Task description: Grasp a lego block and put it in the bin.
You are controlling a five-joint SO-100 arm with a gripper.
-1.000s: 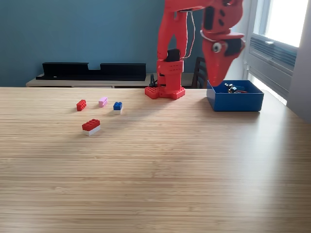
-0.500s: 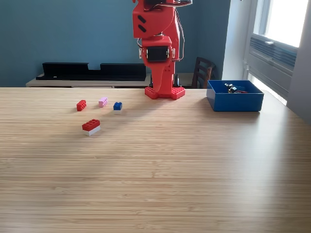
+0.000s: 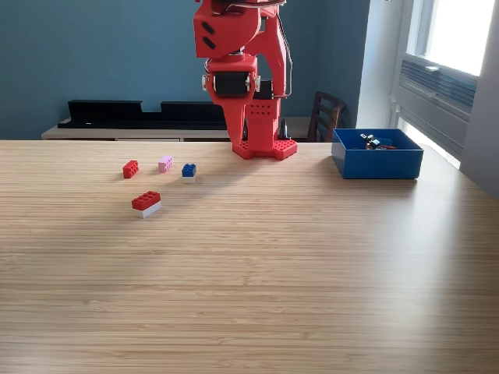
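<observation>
Several lego blocks lie on the wooden table at the exterior view's left: a small red one [image 3: 130, 168], a pink one [image 3: 165, 163], a blue one [image 3: 189, 170] and a red block on a white one [image 3: 146, 203]. The blue bin [image 3: 377, 161] stands at the right with small pieces inside. My red gripper [image 3: 236, 134] hangs point-down in front of the arm's base, above the table and right of the blue block. Its jaws look shut with nothing in them.
The arm's red base [image 3: 263, 148] sits at the table's far edge. Behind it are a dark chair [image 3: 325, 115], a low shelf with black trays [image 3: 148, 114] and a window at the right.
The arm has swung from above the bin leftwards across the view. The gripper now hangs just left of the base. The blocks and bin have not moved.
</observation>
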